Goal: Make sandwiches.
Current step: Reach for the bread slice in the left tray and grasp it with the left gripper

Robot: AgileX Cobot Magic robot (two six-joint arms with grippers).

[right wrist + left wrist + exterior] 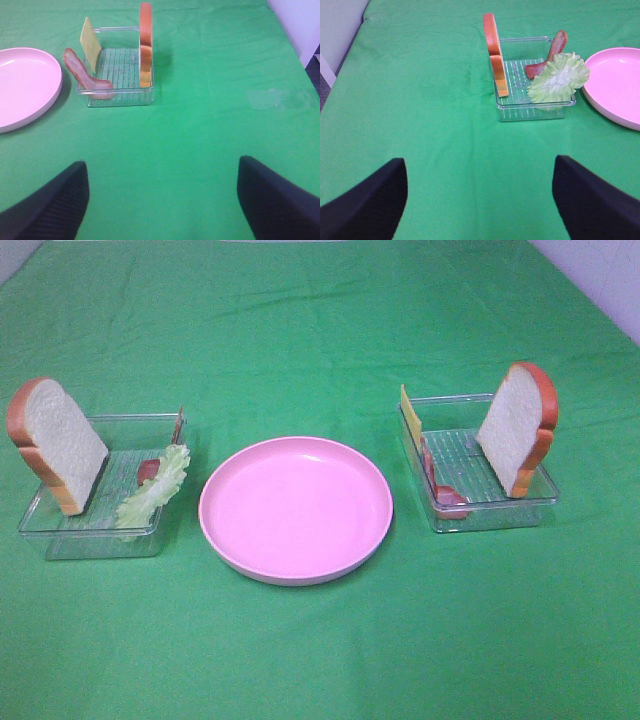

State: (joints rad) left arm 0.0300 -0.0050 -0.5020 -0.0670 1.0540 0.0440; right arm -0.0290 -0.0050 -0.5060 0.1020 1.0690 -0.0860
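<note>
No sandwich is assembled; the parts stand in two clear trays. In the left tray (92, 540) a bread slice (55, 443) leans upright, with pale green lettuce (155, 487) and a bacon strip (149, 469) beside it. The right tray (490, 518) holds a second bread slice (517, 427), a yellow cheese square (409, 416) and bacon (446, 497). My left gripper (480, 200) is open over bare cloth, well short of its tray (532, 113), bread (495, 55) and lettuce (559, 77). My right gripper (162, 200) is open too, short of its tray (120, 98), cheese (89, 37) and bread (145, 42).
A round pink plate (295, 505) lies empty between the two trays on the green cloth (320, 660). Neither arm shows in the high view. A pale wall borders the cloth at the far right corner (600, 270).
</note>
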